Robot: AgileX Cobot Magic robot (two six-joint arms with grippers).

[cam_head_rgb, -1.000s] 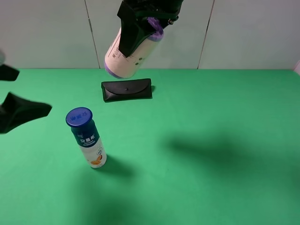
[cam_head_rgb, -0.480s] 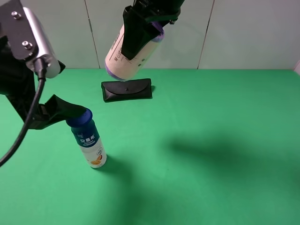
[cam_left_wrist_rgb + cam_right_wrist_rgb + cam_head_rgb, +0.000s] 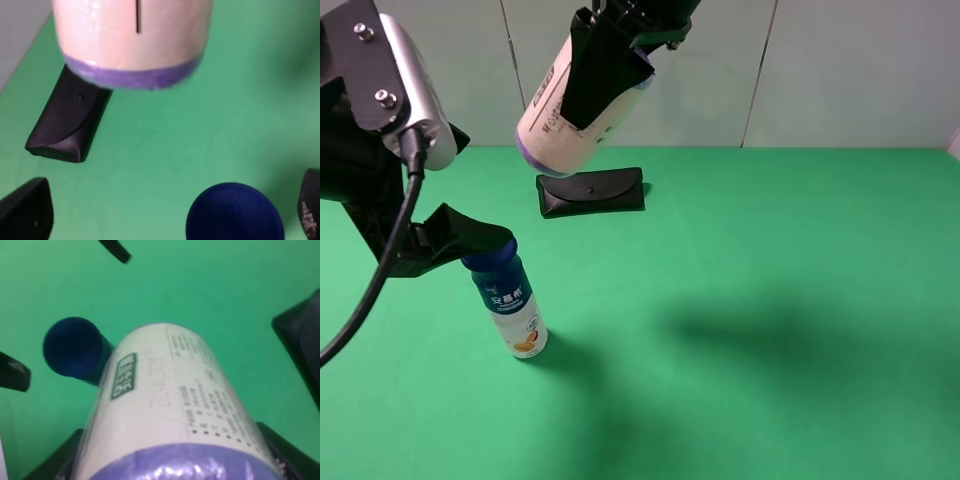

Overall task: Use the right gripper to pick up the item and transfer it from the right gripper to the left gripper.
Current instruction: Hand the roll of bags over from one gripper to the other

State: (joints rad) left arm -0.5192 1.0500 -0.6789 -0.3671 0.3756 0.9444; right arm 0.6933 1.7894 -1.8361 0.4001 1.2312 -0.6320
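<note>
The bottle (image 3: 510, 295) is standing nearest, its blue cap right at the lower finger of the left gripper (image 3: 488, 188), which is gaping wide and holding nothing. A careless swing toward the handover is likely risking a toppled bottle. Farther back, over the case (image 3: 591, 190), the right gripper (image 3: 605, 70) is clamping the item (image 3: 555, 125) aloft and tilted, and a deep bite past its purple rim could be preventing a drop.
</note>
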